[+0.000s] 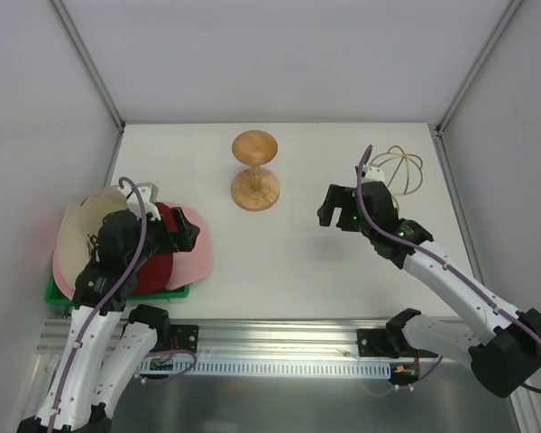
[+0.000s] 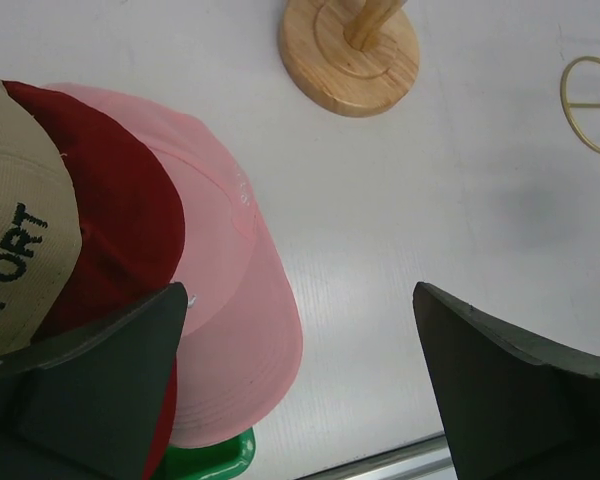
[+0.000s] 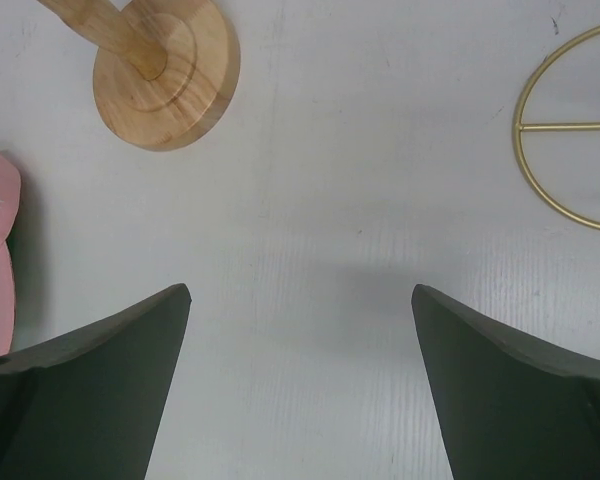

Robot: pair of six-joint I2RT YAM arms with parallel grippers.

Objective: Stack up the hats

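The left claw (image 2: pixel 300 290) hangs spread wide and empty. The hats are heaped beneath and beside one of its fingers: beige hat (image 2: pixel 20 230) over red cap (image 2: pixel 120 220) over pink cap (image 2: pixel 230 330), overhanging the green tray (image 2: pixel 225 455). The right claw (image 3: pixel 300 290), equally wide, holds nothing. I'd worry that a bite from here catches only the pink brim and drags the heap off.

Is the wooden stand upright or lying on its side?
Upright: the wooden stand rests on its round base, with the wide top above it.
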